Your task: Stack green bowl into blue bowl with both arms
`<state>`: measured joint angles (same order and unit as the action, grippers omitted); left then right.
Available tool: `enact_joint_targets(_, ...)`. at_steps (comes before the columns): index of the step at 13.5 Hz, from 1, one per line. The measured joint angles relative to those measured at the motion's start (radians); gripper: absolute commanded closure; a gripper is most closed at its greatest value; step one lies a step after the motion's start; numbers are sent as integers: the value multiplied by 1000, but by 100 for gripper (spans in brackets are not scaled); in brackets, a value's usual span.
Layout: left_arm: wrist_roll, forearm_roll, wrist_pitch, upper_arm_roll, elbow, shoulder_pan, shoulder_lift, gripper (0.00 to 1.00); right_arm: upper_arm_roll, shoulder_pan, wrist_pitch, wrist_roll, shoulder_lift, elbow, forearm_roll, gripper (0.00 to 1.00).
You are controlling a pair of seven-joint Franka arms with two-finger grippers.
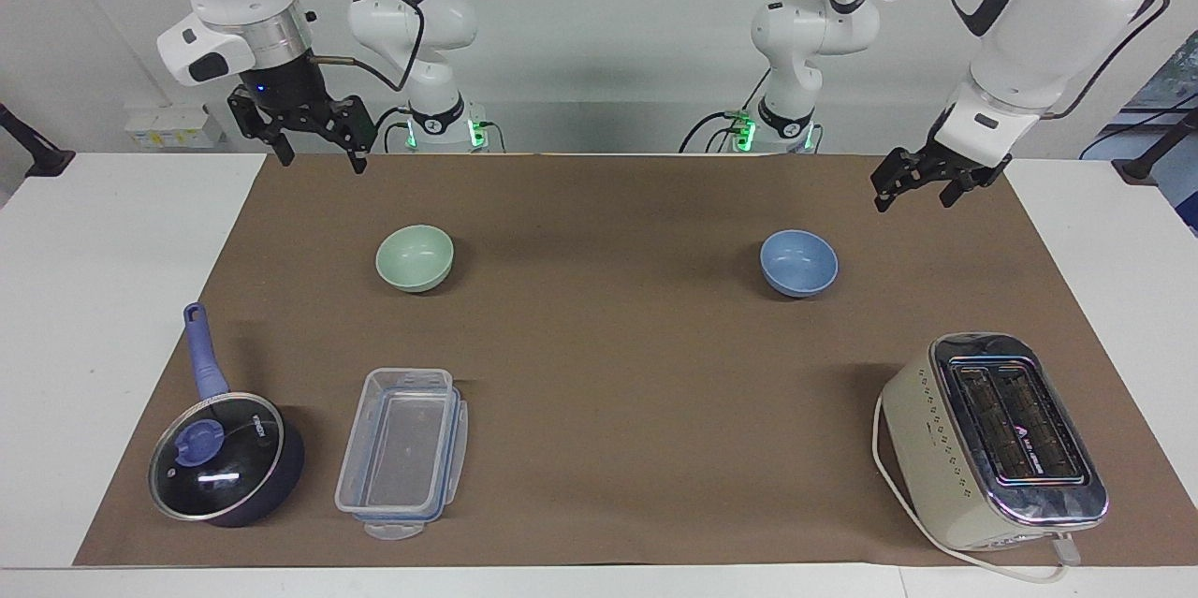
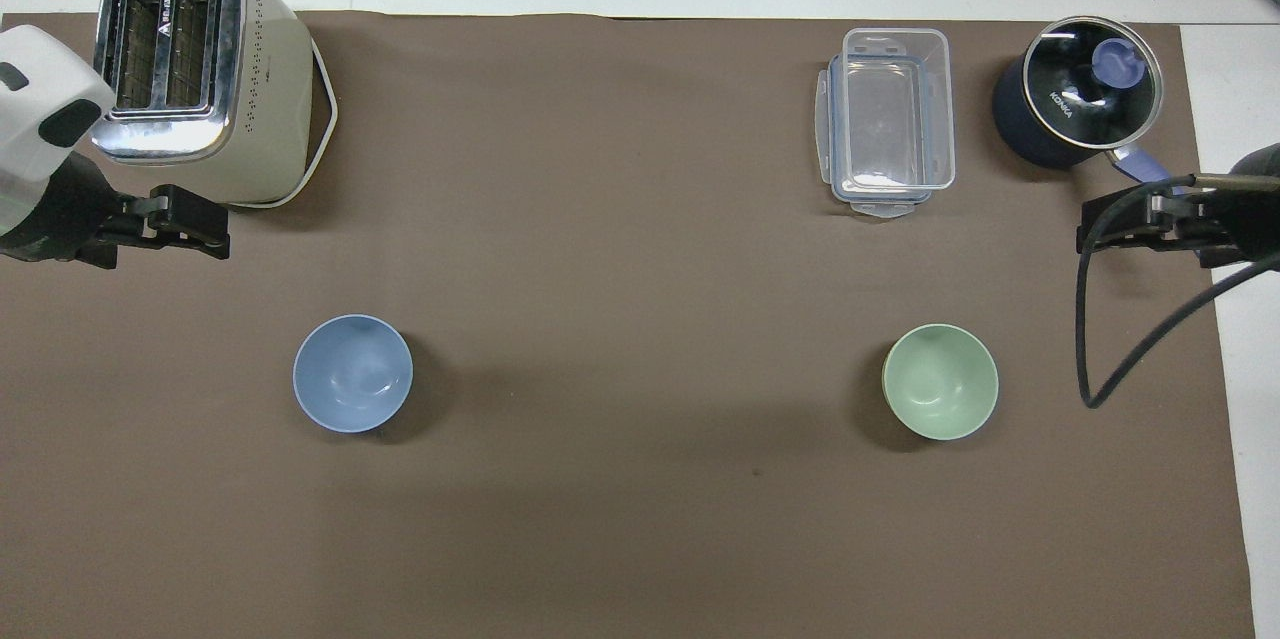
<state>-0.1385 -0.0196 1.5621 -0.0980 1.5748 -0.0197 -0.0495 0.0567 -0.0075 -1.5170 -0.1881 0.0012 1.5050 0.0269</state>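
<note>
green bowl [image 1: 415, 257] and blue bowl [image 1: 798, 263] upright, mouths up, apart; left tool [image 1: 922, 183] and right tool [image 1: 318, 141] released, raised.

Bare brown mat [image 1: 608, 345] lies between green bowl [image 1: 415, 257] and blue bowl [image 1: 798, 263], nothing standing between them.

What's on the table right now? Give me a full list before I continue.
green bowl: one, pale mint green, upright on the mat, toward the right arm's end.
blue bowl: one, light blue, upright on the mat, toward the left arm's end.
saucepan: one, dark blue, glass lid on, farther from the robots than the green bowl.
container: one, clear plastic, beside the saucepan.
toaster: one, cream, farther from the robots than the blue bowl.
mat: one, brown, covering the table.
right gripper: open, raised.
left gripper: open, raised.
</note>
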Motion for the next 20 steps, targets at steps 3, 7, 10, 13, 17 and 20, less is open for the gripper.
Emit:
enact_joint_targets(3, 1, 0, -5, -1, 0, 0, 0, 0, -2, -15, 0, 0, 0, 0, 0, 0)
enact_joint_targets(7, 2, 0, -8, -1, 0, 0, 0, 0, -2, -22, -1, 0, 0, 0, 0, 0)
enact_joint_targets(10, 2, 0, -9, 0, 0, 1, 0, 0, -2, -22, -13, 0, 0, 0, 0, 0)
enact_joint_targets(13, 2, 0, -9, -1, 0, 0, 0, 0, -2, -23, -14, 0, 0, 0, 0, 0)
enact_joint_targets(17, 2, -3, -9, -5, 0, 0, 1, 0, -2, -24, -14, 0, 0, -1, 0, 0)
enact_joint_targets(20, 2, -5, -6, -5, 0, 0, 2, 0, -2, -24, -14, 0, 0, -3, -7, 0)
